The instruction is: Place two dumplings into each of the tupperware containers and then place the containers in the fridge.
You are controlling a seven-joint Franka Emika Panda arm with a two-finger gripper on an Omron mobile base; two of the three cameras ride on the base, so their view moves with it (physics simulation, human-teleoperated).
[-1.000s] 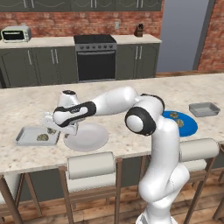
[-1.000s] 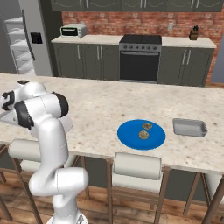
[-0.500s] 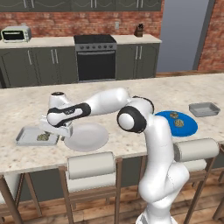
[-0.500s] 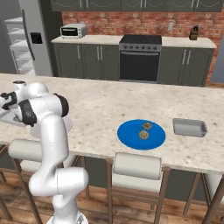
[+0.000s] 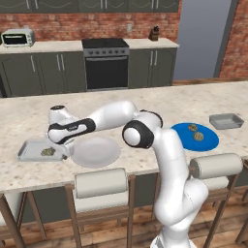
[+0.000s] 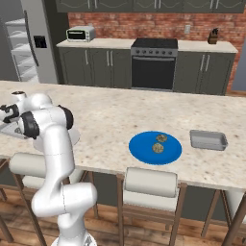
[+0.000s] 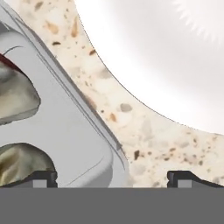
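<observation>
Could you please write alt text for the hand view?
Open gripper poised over the corner rim of a light-grey tupperware container holding two dumplings. A white plate lies apart from it on the speckled counter.

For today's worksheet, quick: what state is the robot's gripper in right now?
Gripper: open, holding nothing, its tips straddling the rim of the tupperware container that holds two dumplings.

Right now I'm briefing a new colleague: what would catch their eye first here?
The white arm stretches far across the counter, its open gripper low over a grey tray holding dumplings. Beside it lies a white plate; further along, a bright blue plate carries two more dumplings.
</observation>
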